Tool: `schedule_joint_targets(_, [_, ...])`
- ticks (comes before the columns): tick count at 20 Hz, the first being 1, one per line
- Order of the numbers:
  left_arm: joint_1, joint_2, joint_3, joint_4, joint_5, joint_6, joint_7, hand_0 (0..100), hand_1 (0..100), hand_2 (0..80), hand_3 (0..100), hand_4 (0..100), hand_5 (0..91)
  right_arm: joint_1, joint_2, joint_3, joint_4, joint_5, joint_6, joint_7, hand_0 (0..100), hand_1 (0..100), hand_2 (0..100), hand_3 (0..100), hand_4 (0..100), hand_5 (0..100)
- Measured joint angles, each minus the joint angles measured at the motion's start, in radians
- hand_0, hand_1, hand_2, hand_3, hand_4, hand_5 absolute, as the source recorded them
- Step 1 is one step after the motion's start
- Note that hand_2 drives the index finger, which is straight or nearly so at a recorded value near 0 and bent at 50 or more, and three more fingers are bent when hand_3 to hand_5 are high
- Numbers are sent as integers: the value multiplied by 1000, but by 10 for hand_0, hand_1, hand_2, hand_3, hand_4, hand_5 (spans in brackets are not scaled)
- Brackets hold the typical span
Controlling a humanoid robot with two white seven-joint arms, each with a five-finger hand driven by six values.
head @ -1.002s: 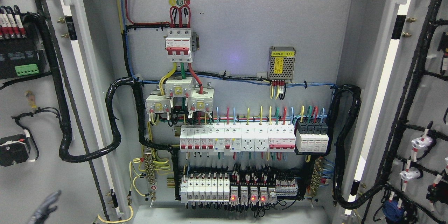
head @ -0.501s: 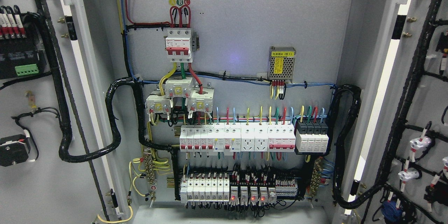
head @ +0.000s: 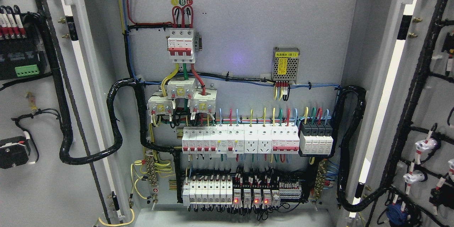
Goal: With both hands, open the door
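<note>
No hands or fingers in shot, so can't tell what they're doing. Both doors are swung wide: left door [head: 32, 184] at 9 o'clock, right door [head: 434, 106] at 3, cabinet [head: 241, 25] wiring showing between.

The picture is bright and evenly lit, with cool white light falling from the front; the grey back panel [head: 248, 25] shows a faint bluish-purple glow near its middle; shadows are soft and short under the breakers [head: 241, 140] and cables; the white strips along both door edges [head: 386, 95] are overexposed and lose detail; focus is sharp in the centre; the far left and right edges look slightly stretched and softer; small red lamps [head: 255, 201] bloom a little.
</note>
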Motion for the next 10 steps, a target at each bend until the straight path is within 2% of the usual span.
schedule_joint_targets(1, [-8,-7,11,68,23,0,1,0,0,0,0,0,0,-22,15,12,74,18,53,-9,0,0,0,0,0,0])
schedule_joint_targets(2, [-16,-13,22,127,46,0,1,0,0,0,0,0,0,-40,30,25,147,39,117,-38,0,0,0,0,0,0])
schedule_joint_targets(3, [-20,-18,31,177,62,55,1,0,0,0,0,0,0,-55,43,37,215,56,183,-80,0,0,0,0,0,0])
schedule_joint_targets(4, [-23,-23,39,228,76,153,1,0,0,0,0,0,0,-73,56,47,277,73,251,-134,0,0,0,0,0,0])
schedule_joint_targets(5, [-23,-28,46,271,86,255,2,0,0,0,0,0,0,-90,67,57,332,93,332,-208,0,0,0,0,0,0])
schedule_joint_targets(7, [-16,-37,54,336,100,457,2,0,0,0,0,0,0,-120,87,74,437,129,455,-310,0,0,0,0,0,0])
schedule_joint_targets(8, [-14,-42,57,361,106,540,2,0,0,0,0,0,0,-132,96,81,478,146,495,-343,0,0,0,0,0,0])
schedule_joint_targets(10, [-10,-49,63,400,115,640,2,0,0,0,0,0,0,-154,111,93,552,170,542,-377,0,0,0,0,0,0])
